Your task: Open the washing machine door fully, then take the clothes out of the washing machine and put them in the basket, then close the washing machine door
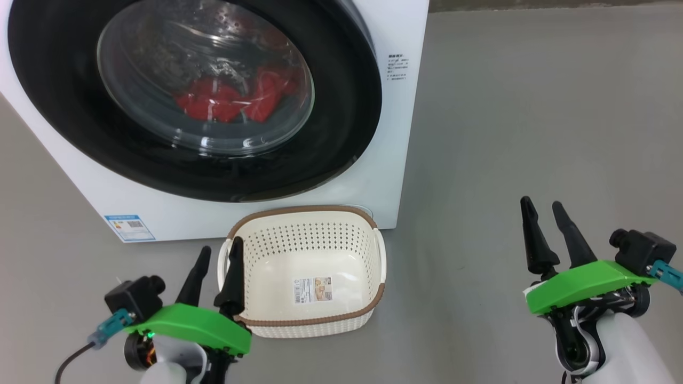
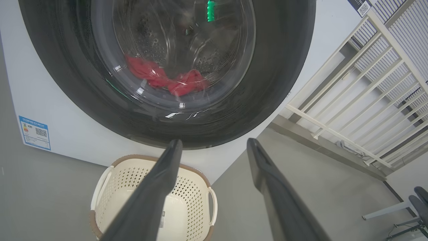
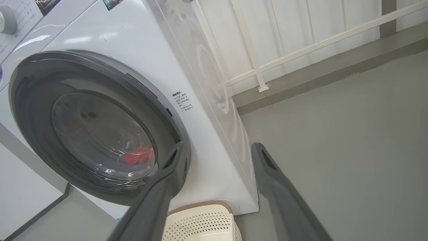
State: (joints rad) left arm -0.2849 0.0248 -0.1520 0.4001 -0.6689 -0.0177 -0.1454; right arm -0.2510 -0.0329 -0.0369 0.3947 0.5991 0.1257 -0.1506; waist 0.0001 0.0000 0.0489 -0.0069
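Right wrist view shows the washing machine (image 3: 207,87) sidewall.

the washing machine (image 1: 397,133) stands on the floor (image 1: 533,106), with the door (image 1: 64,96) set against its front. the clothes (image 1: 229,101) lie in the drum, behind the door's window. the basket (image 1: 309,212) sits on the floor just before the machine, below the door. the left claw (image 1: 221,245) is at the basket's left edge; the right claw (image 1: 542,202) is well to its right. a railing (image 3: 301,40) runs behind, right of the machine.
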